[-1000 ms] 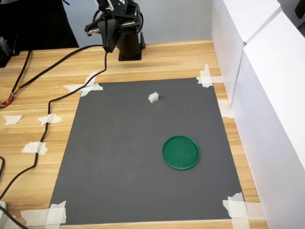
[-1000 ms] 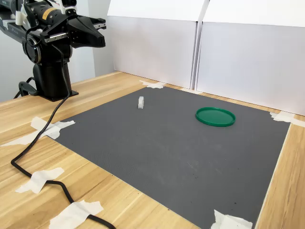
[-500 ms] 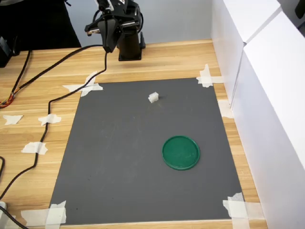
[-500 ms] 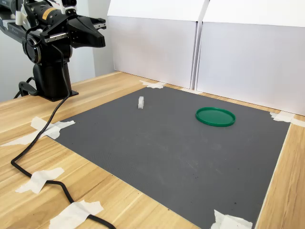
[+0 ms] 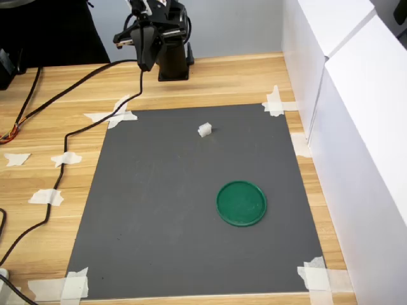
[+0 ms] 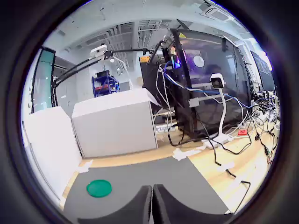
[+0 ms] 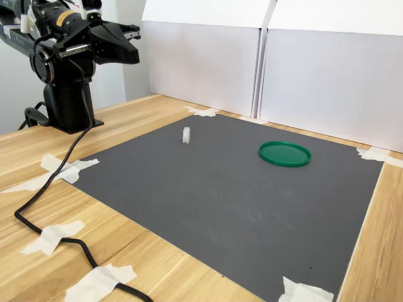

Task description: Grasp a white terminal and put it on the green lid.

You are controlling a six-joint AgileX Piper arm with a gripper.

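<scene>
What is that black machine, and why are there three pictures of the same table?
The black machine is a robot arm. Its gripper, the pinching part, is shut and holds nothing, up in the air near the arm's base. Two cameras stand around the table, one looking down, one from the side. The third, round picture comes from a camera on the arm's wrist; the gripper's fingers show there. On the grey mat lie a tiny white terminal and, apart from it, a flat green lid. White tape holds the mat's corners.
</scene>
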